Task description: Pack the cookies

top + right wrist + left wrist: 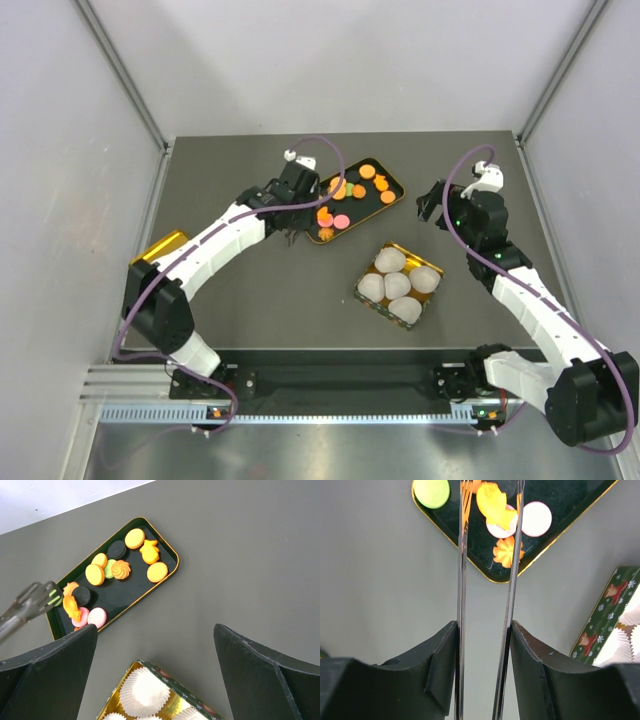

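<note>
The cookies [350, 190] lie on a black tray with a gold rim [398, 183]: mostly orange, plus pink, green and dark ones. My left gripper [290, 205] is partly open around a pair of metal tongs [461, 580], whose blades run between the jaws [484, 630] out over the tray's near corner. An orange cookie [492, 502] sits between the tong tips; whether it is pinched or lifted I cannot tell. The right wrist view shows the same tongs [30, 605] beside that cookie [72, 607]. My right gripper [432, 205] [155, 630] hangs open and holds nothing, right of the tray.
A decorated tin [368, 297] [165, 672] with several white paper cups [398, 284] stands in front of the tray. A gold lid [160, 247] lies at the table's left edge, partly under the left arm.
</note>
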Action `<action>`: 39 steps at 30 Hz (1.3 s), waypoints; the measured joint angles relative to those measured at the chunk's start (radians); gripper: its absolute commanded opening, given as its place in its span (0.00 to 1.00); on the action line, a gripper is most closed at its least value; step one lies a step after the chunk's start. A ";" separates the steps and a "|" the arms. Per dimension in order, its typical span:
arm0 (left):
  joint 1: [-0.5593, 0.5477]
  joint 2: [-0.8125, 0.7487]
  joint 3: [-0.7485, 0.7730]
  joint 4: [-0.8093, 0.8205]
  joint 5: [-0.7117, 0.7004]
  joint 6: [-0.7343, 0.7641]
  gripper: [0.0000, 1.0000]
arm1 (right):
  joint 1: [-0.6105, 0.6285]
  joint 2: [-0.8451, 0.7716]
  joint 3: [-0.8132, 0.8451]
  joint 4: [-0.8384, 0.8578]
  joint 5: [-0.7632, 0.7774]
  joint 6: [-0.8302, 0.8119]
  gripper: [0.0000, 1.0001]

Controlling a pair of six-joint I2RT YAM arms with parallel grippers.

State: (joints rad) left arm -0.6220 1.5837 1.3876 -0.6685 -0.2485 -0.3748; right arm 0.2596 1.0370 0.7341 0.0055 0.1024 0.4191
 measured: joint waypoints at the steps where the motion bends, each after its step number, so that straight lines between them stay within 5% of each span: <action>1: -0.004 0.008 0.000 -0.001 0.000 -0.001 0.50 | 0.000 0.000 0.000 0.000 0.000 0.000 1.00; 39: -0.035 0.127 0.008 -0.012 -0.029 -0.018 0.53 | 0.000 0.000 0.001 0.000 -0.019 0.000 1.00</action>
State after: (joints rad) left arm -0.6567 1.7111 1.3952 -0.6807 -0.2771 -0.3923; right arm 0.2592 1.0370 0.7349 0.0059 0.0830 0.4187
